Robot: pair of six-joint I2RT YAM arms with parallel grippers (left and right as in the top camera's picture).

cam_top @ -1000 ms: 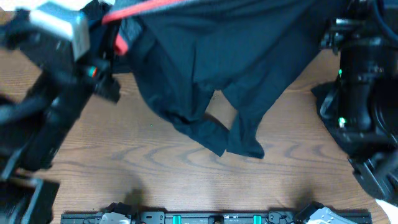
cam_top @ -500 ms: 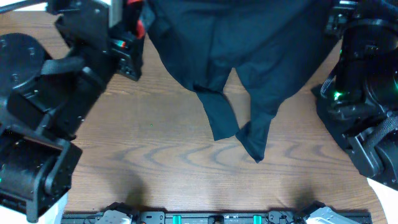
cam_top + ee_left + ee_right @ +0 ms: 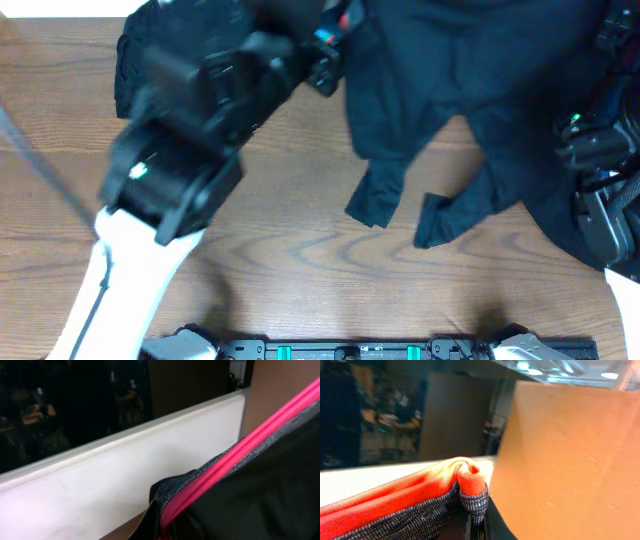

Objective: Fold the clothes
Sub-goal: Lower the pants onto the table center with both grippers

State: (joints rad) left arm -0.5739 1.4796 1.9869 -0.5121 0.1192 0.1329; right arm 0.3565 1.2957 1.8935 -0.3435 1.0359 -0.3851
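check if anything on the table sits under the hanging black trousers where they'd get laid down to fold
Another dark cloth does, partly under their right side. The wood of the table below the leg ends of the hanging black trousers shows bare in the overhead view. Both arms reach over the table, one on each side of them.

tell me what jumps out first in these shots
The black trousers fill the top of the overhead view, two leg ends hanging over the wooden table. The left arm looms large across the upper left. Both wrist views show a bright coral band close up.
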